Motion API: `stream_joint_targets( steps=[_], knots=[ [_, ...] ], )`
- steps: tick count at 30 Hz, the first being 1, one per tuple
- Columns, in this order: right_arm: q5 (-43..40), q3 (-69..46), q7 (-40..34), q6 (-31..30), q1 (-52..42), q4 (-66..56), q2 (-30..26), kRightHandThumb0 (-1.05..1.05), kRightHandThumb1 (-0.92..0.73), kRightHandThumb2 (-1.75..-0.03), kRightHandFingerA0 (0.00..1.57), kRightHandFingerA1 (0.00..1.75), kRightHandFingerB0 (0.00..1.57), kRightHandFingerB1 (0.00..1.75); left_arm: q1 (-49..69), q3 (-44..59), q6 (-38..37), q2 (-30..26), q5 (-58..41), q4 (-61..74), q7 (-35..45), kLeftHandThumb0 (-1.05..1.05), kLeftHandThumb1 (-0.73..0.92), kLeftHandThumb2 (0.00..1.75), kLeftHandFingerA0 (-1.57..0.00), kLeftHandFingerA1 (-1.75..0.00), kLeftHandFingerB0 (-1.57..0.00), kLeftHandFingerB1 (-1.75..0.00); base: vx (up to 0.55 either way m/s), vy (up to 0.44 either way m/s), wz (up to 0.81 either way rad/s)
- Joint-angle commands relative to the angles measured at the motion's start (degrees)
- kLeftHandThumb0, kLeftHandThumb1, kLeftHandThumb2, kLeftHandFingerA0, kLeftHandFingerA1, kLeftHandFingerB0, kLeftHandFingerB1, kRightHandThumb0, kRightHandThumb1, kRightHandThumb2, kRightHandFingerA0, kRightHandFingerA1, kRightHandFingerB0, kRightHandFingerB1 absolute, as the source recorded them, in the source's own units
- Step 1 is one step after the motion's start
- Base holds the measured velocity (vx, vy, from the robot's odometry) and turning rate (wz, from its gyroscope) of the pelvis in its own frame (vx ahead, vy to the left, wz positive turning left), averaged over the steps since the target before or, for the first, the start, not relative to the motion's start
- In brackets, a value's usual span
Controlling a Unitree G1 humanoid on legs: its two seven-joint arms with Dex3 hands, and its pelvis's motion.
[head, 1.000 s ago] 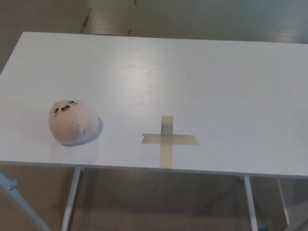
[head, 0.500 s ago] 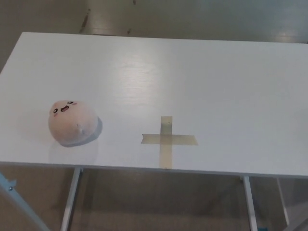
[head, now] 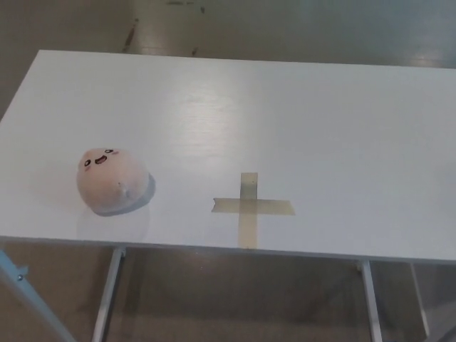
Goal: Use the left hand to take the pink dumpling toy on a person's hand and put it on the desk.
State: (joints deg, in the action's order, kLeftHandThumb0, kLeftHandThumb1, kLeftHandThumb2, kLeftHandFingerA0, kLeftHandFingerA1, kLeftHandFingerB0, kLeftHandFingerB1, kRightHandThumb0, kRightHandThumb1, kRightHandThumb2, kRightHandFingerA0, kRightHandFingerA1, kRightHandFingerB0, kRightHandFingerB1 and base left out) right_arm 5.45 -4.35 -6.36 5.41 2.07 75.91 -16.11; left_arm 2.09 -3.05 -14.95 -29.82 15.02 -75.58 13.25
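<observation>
Pink dumpling toy [head: 112, 181] rests on white table [head: 299, 121], lower left of frame, near front edge, face turned up. Tape cross [head: 250, 207] lies apart from it, lower centre. No person's hand visible. Neither robot hand in view, so state of fingers cannot be told. Toy looks soft, light, squashy plush; likely forgiving, not fragile. Best hold judged: fingers across round sides, gentle squeeze. Placement on table appears done.
</observation>
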Motion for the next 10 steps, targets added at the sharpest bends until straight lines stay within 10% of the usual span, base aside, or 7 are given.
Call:
stream_joint_targets(
  steps=[1, 10],
  knots=[
    [0.06, -0.28, 0.51, 0.39, 0.82, -0.19, 0.09, -0.29, -0.72, -0.61, 0.63, 0.43, 0.58, 0.42, -0.58, 0.50, -0.33, -0.44, -0.74, 0.19, -0.12, -0.69, 0.92, 0.70, -0.38, -0.34, -0.21, -0.29, 0.00, 0.000, 0.00],
    [0.83, -0.02, -2.53, -2.42, 5.88, -0.03, 0.16, -0.29, -0.71, -0.61, 0.66, 0.44, 0.57, 0.42, -9.88, 8.81, 8.60, 1.71, -7.43, 1.21, -7.02, -0.51, 0.70, 0.62, -0.48, -0.37, -0.36, -0.33, 0.00, -0.001, 0.01]
  ],
)
